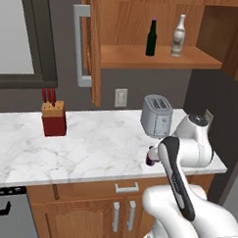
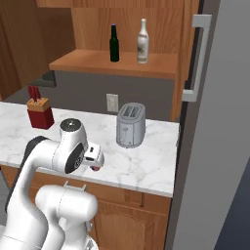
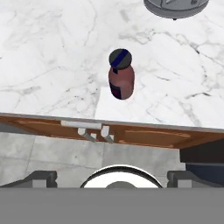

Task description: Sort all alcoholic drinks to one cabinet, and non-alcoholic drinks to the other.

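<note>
The end effector (image 3: 112,177) hangs above the table's front edge with its dark fingertips (image 3: 43,178) spread wide, holding nothing. Below it, a short reddish bottle (image 3: 120,75) with a dark blue label stands upright on the marble table (image 1: 90,144), near the front edge. A grey toaster (image 2: 130,125) sits just behind it, and a red knife block (image 1: 54,118) stands well apart to the left. On the open cabinet shelf (image 2: 97,62) above, the dark green bottle (image 2: 114,43) and the pale bottle (image 2: 142,41) stand side by side.
</note>
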